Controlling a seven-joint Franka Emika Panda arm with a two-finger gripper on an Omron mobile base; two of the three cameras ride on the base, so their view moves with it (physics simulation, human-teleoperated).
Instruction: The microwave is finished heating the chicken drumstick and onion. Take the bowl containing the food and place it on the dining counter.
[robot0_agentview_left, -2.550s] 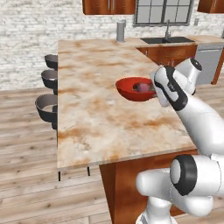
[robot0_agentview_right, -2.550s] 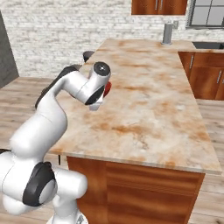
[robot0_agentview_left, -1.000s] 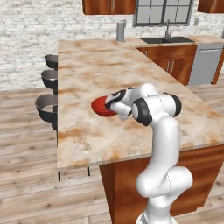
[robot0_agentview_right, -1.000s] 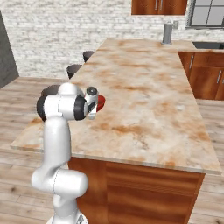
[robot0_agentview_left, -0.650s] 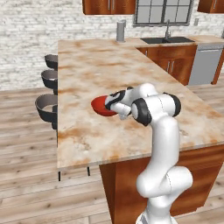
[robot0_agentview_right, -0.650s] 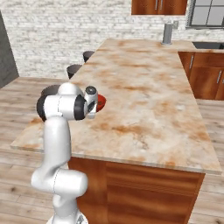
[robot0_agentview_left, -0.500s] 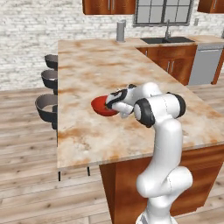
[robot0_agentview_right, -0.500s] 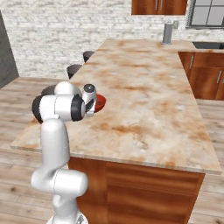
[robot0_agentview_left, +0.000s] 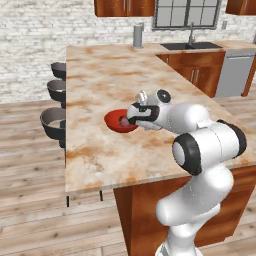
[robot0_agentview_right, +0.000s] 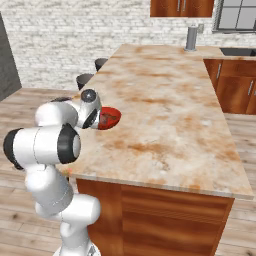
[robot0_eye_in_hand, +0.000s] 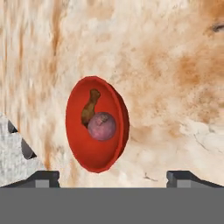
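Your red bowl (robot0_agentview_left: 120, 121) sits on the dining counter (robot0_agentview_left: 110, 80), near its stool-side edge, with the gripper (robot0_agentview_left: 134, 116) just beside its rim at 3 o'clock in the left base view. In the hand view the fingertips (robot0_eye_in_hand: 43, 176) stand wide apart, clear of the bowl. Inside, the onion (robot0_eye_in_hand: 102, 126) rests against the chicken drumstick (robot0_eye_in_hand: 89, 108), which lies toward 11 o'clock. Dark stools (robot0_agentview_left: 52, 122) line the counter's left side.
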